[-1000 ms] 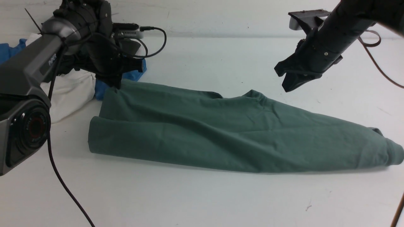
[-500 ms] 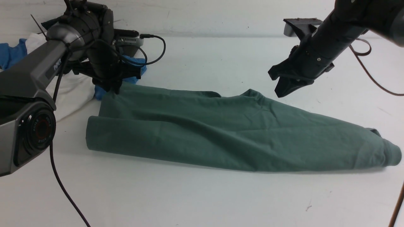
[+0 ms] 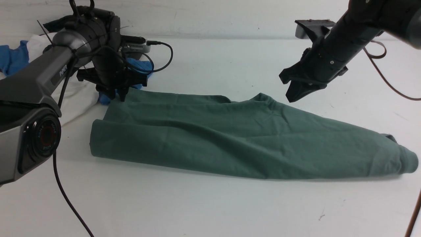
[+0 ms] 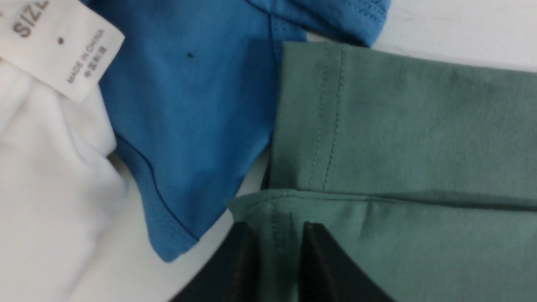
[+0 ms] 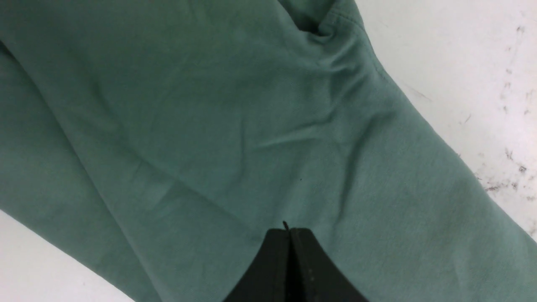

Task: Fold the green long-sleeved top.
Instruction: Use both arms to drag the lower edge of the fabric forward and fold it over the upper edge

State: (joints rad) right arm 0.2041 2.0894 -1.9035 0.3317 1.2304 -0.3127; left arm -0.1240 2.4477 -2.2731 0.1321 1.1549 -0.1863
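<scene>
White table [image 3: 210, 204] fills nearly the whole view, matte & a bit worn: small dark scuff [image 3: 321, 216] nr the front right edge, faint scratch [image 3: 399, 116] further back on the right. Grey-black smudges [image 5: 509, 176] speckle it in the right wrist view. Behind, plain white wall [image 3: 210, 16], meeting the table along a straight seam. Light even & soft; shadows pale w/ blurred edges.

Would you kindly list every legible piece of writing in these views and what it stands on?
"PiPER": on the grey link of the left arm.
"SIZ", cut off by the picture's edge, then "MADE IN CHINA": on the white label.
Chinese characters below it: too blurred.
Ring lettering on the joint cap: too small.
The green long-sleeved top shows none.
</scene>
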